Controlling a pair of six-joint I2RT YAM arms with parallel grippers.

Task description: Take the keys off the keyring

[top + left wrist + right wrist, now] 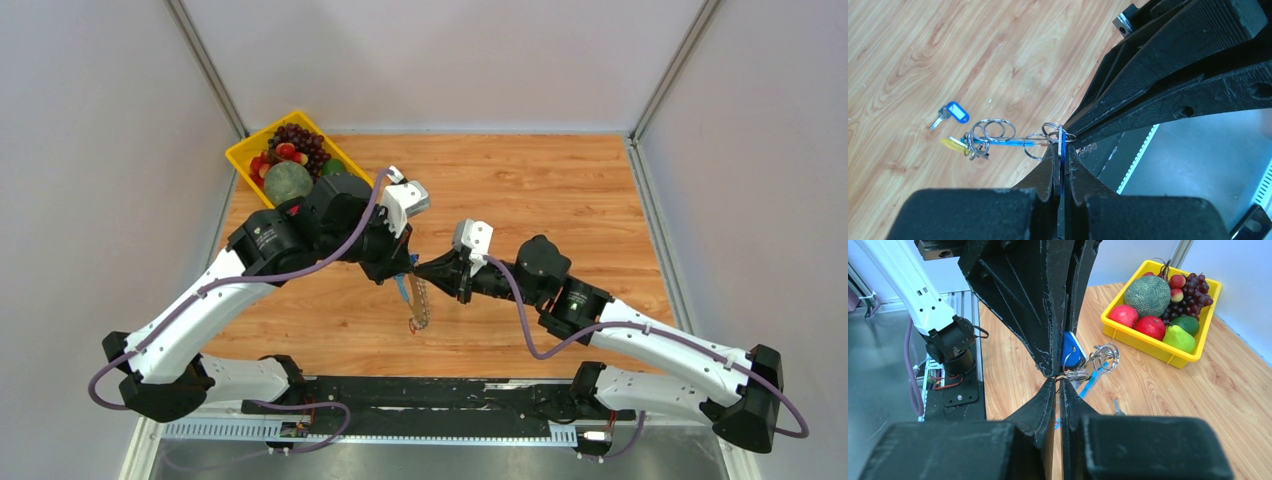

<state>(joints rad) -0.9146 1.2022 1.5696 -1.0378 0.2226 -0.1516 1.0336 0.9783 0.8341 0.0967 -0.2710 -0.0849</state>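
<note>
My left gripper (1061, 150) is shut on a blue-headed key (1070, 351), whose blue edge and silver blade show between its fingers. My right gripper (1057, 379) meets it tip to tip and is shut on a silver split ring of the keyring (1058, 131). The keyring's light-blue band (998, 141), more rings and a yellow-headed key (953, 144) hang below the grippers above the table (418, 305). A loose blue-headed key (950, 113) lies on the wood. In the top view both grippers, left (405, 268) and right (428, 270), meet at mid-table.
A yellow tray (240, 152) of fruit stands at the back left, also in the right wrist view (1148, 342). The black base rail (420, 395) runs along the table's near edge. Grey walls enclose the table on three sides.
</note>
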